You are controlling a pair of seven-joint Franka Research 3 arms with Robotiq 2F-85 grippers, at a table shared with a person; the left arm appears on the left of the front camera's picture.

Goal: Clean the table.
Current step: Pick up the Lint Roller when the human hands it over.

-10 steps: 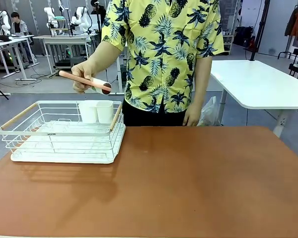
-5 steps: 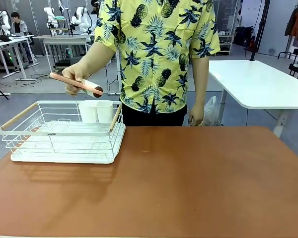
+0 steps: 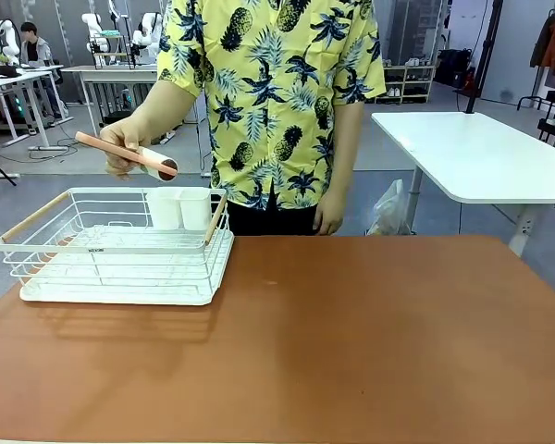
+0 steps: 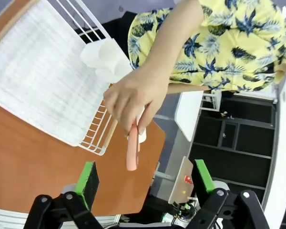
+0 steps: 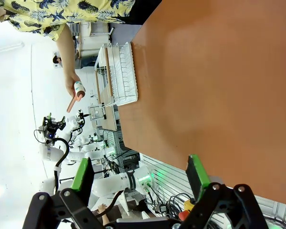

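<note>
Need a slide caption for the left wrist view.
Open left gripper faces a person's hand holding a pink-handled roller near the white dish rack.

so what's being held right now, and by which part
The person's hand grips a pink-handled roller at its middle, where handle meets roll. Left gripper and right gripper are open, empty.

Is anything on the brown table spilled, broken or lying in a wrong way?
Nothing stands out. The table shows no spill; the white rack sits flat with two cups upright. A hand holds a roller above it.
</note>
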